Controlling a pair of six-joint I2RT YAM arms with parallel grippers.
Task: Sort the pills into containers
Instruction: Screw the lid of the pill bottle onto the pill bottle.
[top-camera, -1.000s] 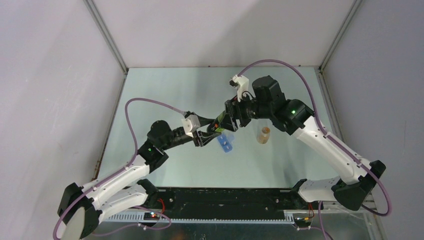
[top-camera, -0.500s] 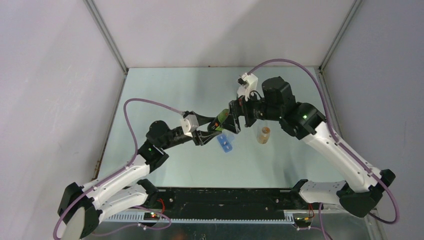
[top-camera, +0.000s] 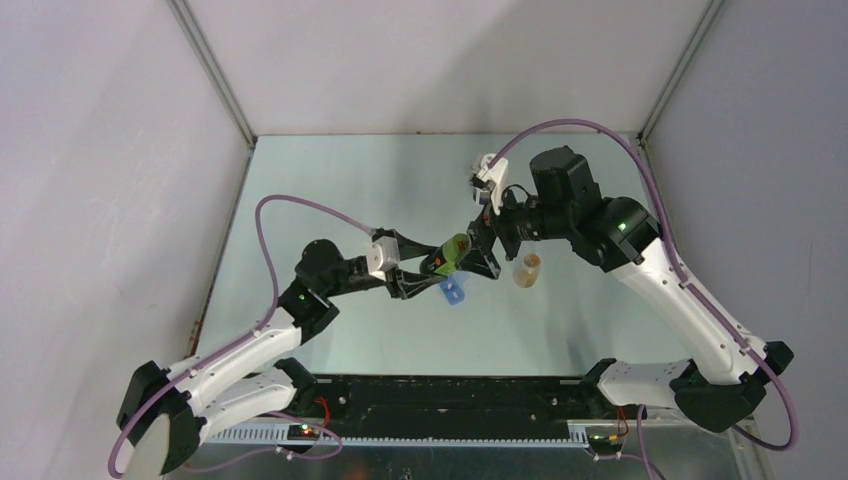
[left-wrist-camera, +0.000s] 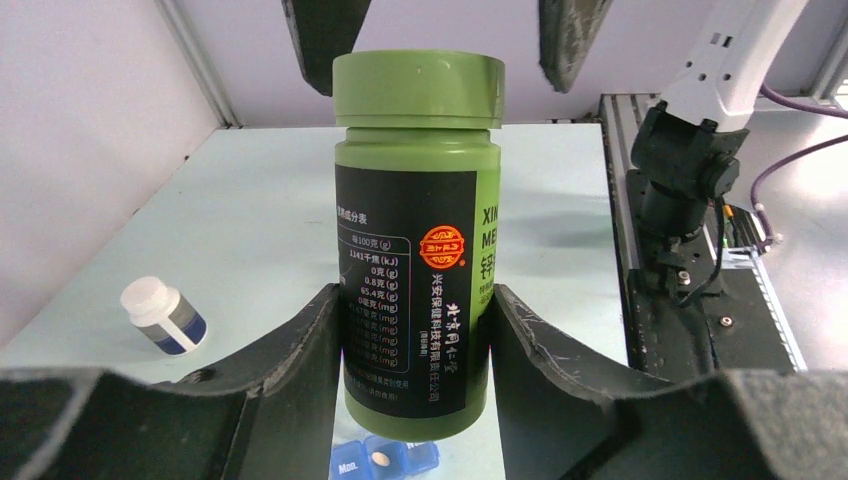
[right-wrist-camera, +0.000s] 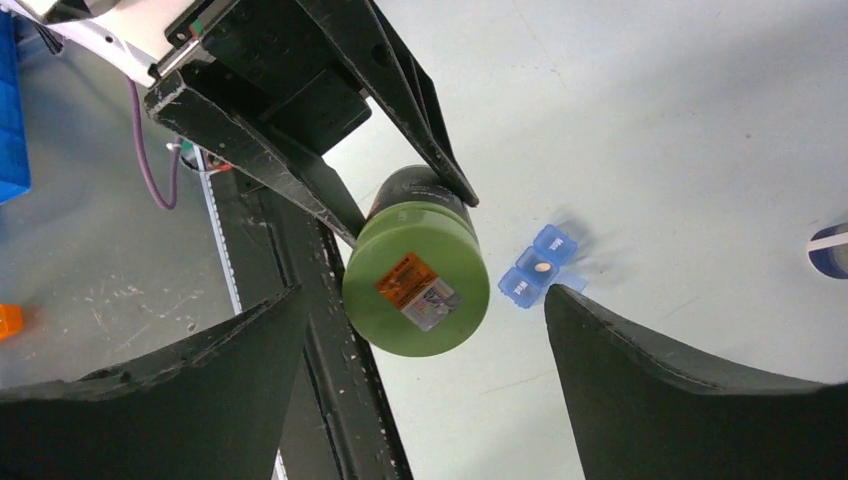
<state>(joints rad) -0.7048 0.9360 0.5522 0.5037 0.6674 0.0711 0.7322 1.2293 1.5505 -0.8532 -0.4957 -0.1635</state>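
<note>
- Left gripper (left-wrist-camera: 412, 302) is clamping the green bottle (left-wrist-camera: 418, 250) around the lower labelled body, holding it up off the table (top-camera: 340, 190) near the middle, just above the blue pill box (top-camera: 453, 291).
- Right gripper (right-wrist-camera: 425, 300) is spreading wide, one finger on each side of the cap (right-wrist-camera: 416, 291), not touching it.
- Bottle is looking like rigid plastic, smooth and a bit slippery on the glossy label. Probably light to medium; how full it is cannot be told.
- Best hold for the right side is likely across the cap's flat wall, squarely, for a twist. The cap has a sticker on top.
- Pill box is sitting open with one pill in a cell. It is small and light, likely easy to knock.
- Amber bottle (top-camera: 527, 270) is standing just beside the right gripper, and a white-capped bottle (left-wrist-camera: 163, 313) is standing apart.
- Table is pale, smooth and slightly reflective. Grey walls (top-camera: 120, 150) are closing in three sides, leaving little room around the arms.
</note>
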